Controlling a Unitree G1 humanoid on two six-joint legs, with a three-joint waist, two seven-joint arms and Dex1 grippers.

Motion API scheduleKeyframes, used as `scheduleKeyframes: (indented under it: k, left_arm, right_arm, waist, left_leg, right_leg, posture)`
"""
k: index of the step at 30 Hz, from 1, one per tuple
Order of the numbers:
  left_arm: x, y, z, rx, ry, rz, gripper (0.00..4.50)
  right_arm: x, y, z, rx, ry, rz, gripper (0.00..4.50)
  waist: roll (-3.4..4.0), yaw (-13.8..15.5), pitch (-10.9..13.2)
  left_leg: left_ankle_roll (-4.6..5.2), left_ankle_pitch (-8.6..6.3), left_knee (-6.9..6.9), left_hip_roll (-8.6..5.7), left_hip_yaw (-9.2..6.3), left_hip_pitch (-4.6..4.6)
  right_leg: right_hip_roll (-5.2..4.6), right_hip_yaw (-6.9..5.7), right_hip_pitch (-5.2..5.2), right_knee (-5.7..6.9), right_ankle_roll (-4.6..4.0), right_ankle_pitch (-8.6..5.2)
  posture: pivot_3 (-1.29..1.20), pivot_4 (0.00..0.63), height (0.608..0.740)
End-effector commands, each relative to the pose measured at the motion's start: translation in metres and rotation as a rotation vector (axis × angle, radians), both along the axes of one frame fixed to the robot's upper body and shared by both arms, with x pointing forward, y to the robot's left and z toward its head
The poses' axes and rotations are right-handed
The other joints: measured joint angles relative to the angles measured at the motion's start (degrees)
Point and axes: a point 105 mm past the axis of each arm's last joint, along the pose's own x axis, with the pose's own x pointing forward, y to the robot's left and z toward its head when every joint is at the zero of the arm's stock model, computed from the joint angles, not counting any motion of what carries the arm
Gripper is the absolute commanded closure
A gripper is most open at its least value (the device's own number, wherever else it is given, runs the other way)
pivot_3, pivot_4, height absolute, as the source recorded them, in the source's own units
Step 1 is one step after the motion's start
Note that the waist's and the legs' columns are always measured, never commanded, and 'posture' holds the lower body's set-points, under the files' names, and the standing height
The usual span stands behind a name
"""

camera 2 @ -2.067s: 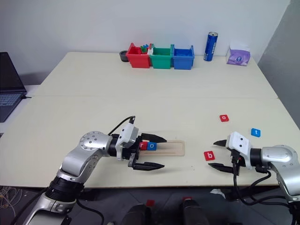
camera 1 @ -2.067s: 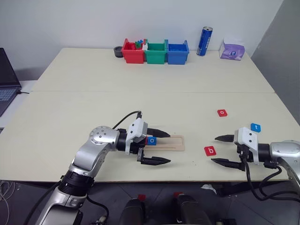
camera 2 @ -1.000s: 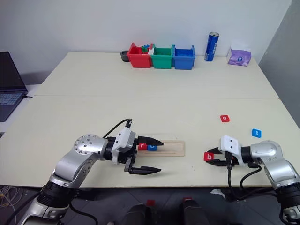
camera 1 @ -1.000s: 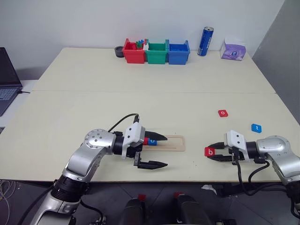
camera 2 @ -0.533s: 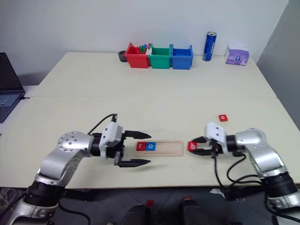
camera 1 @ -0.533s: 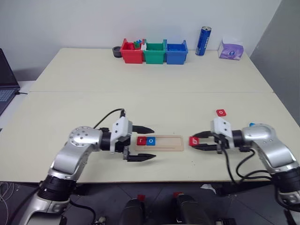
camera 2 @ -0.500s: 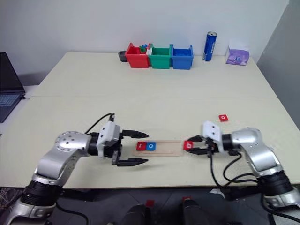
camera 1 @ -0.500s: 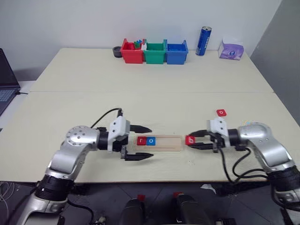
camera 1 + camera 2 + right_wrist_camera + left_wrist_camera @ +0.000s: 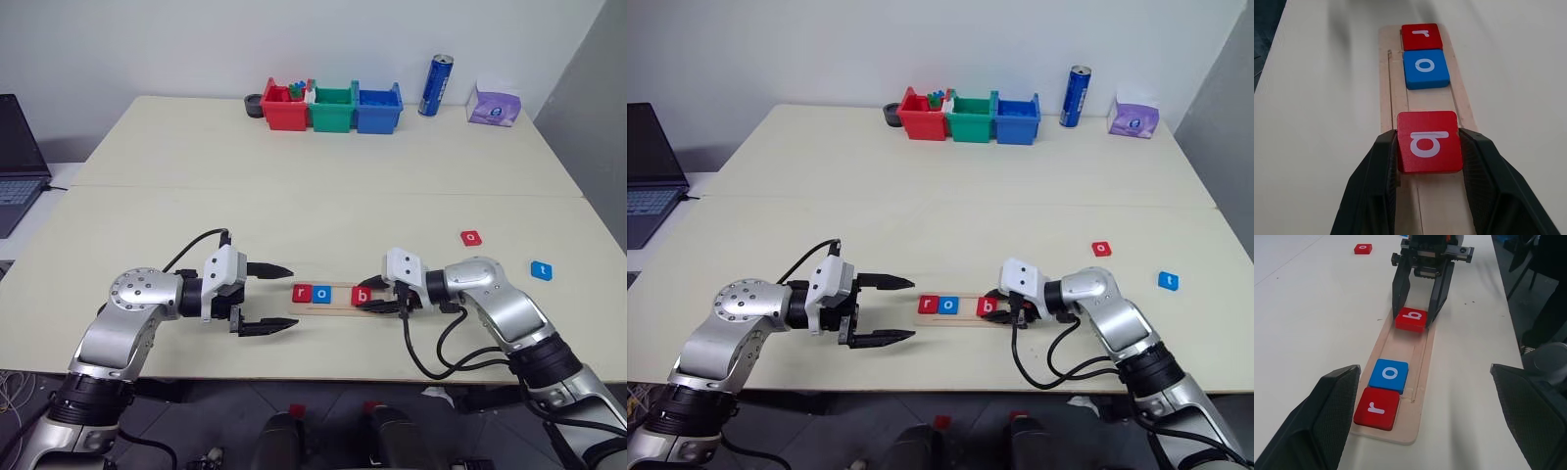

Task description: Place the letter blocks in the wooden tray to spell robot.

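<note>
While the right gripper [image 9: 378, 298] pinches the red "b" block [image 9: 1429, 141] between its two black fingers, that block sits over the wooden tray [image 9: 1415, 364], apart from the blue "o" block [image 9: 322, 293]; whether it rests in the groove cannot be told. The red "r" block [image 9: 302, 292] and the blue "o" lie side by side, touching, at the tray's left end. Left gripper [image 9: 277, 298] hangs just left of the tray, fingers spread wide, holding nothing. A second red "o" block [image 9: 471, 237] and the blue "t" block [image 9: 541, 269] lie loose on the table [image 9: 294, 196], well to the right of the tray.
</note>
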Motion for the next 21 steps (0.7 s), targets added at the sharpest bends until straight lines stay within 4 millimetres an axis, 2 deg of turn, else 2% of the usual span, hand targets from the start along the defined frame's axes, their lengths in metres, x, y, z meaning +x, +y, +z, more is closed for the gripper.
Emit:
scheduleKeyframes:
  k: [1, 12, 21]
  left_arm:
    - [0.002, 0.005, 0.007, -0.009, -0.042, 0.016, 0.0]
    - [0.003, 0.002, 0.008, -0.017, -0.048, 0.024, 0.0]
    - [0.002, 0.0, 0.008, -0.021, -0.049, 0.022, 0.0]
  right_arm:
    - [0.005, 0.012, 0.01, 0.016, -0.043, 0.019, 3.05]
    - [0.005, 0.029, 0.01, 0.016, -0.041, 0.05, 3.05]
    - [0.009, 0.028, 0.008, -0.001, -0.042, 0.042, 3.05]
  waist:
    - [0.0, -0.1, 0.0]
    - [0.01, -0.1, 0.0]
    - [0.01, -0.1, 0.0]
  left_leg:
    - [0.0, 0.0, 0.0, 0.0, 0.0, 0.01]
    - [0.0, 0.0, -0.01, 0.0, -0.01, 0.0]
    - [0.0, 0.0, -0.01, 0.0, 0.0, 0.0]
  right_leg:
    - [0.01, 0.0, 0.0, 0.0, 0.0, 0.0]
    - [0.0, -0.01, 0.0, 0.0, 0.0, 0.0]
    - [0.0, 0.0, 0.0, 0.0, -0.01, 0.01]
  posture:
    - [0.0, 0.15, 0.74]
    - [0.0, 0.15, 0.74]
    - [0.0, 0.15, 0.74]
